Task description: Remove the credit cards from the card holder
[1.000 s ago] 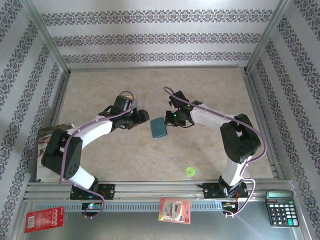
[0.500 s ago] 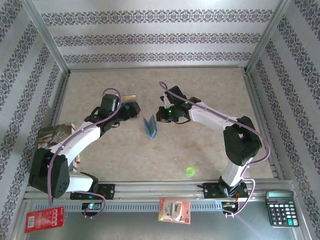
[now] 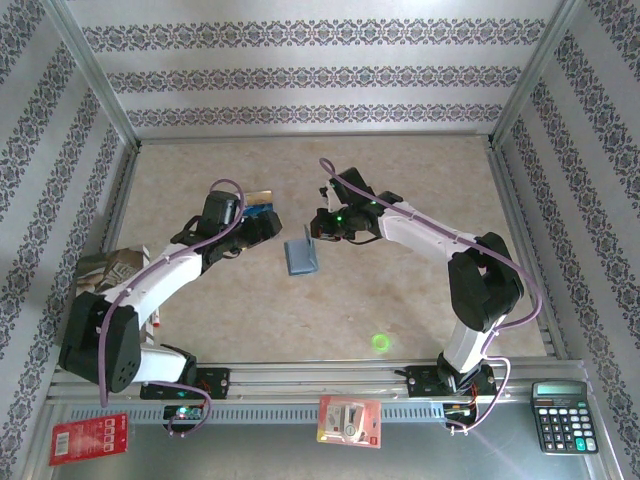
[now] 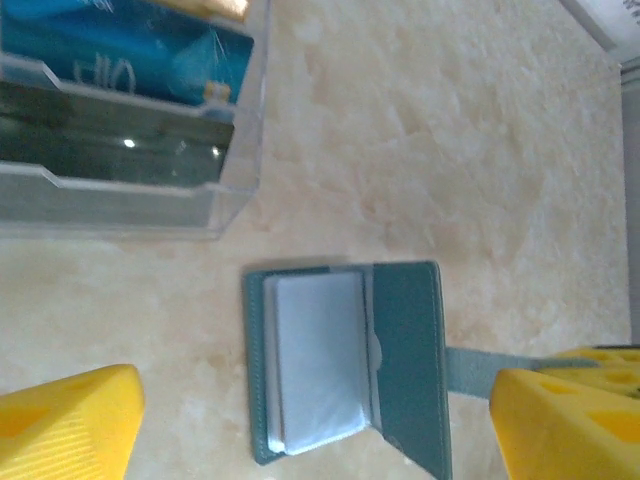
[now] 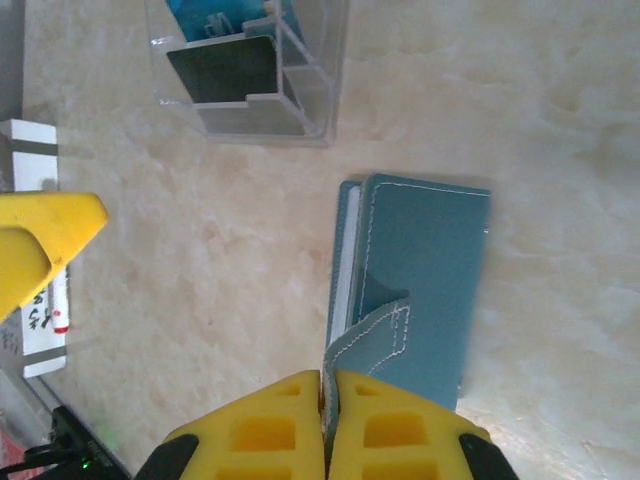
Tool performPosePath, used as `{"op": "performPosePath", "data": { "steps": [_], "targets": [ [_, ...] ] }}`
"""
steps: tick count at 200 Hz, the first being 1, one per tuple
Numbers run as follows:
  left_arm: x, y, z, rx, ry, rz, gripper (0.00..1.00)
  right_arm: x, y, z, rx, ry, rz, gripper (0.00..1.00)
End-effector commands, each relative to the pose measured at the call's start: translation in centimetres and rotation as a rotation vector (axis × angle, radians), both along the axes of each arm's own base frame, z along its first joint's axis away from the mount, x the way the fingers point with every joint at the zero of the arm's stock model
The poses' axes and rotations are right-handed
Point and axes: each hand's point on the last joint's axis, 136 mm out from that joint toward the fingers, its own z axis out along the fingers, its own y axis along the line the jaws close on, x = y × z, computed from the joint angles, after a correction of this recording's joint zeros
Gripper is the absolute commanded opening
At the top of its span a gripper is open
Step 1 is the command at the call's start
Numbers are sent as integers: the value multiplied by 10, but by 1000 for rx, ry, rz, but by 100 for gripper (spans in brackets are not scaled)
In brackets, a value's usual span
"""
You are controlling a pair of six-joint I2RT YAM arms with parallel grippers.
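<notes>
Right pincer [image 5: 325, 388] on card holder [image 5: 425, 255] tab

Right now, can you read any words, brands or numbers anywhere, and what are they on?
Nothing reads clearly.
Blue card in the clear box: pale lettering, blurred.
White strip: dark and red marks, too small.
Red packet and red-and-white packet: print too small.
Calculator: keys too small.
No text on the card holder.

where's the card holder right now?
Top view: the card holder sits mid-table between the arms, near the clear card box. The right fingers pinch its side tab.
</notes>
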Motion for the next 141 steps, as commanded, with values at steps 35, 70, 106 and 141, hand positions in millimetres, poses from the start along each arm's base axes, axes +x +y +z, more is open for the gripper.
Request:
{"op": "performPosePath", "data": {
  "steps": [35, 70, 106, 141],
  "targets": [
    [-5, -53, -14, -48, 43, -182, 60, 3, -63, -40, -223, 25, -114, 3],
    [-5, -90, -33, -16, 104, -285, 41, 3, -87, -65, -295, 69, -179, 3],
    [2, -122, -48, 12, 138, -349, 28, 5, -93, -83, -290, 101, -211, 3],
    [12, -132, -67, 63, 167, -352, 0, 8, -90, -89, -245, 106, -219, 4]
  ]
}}
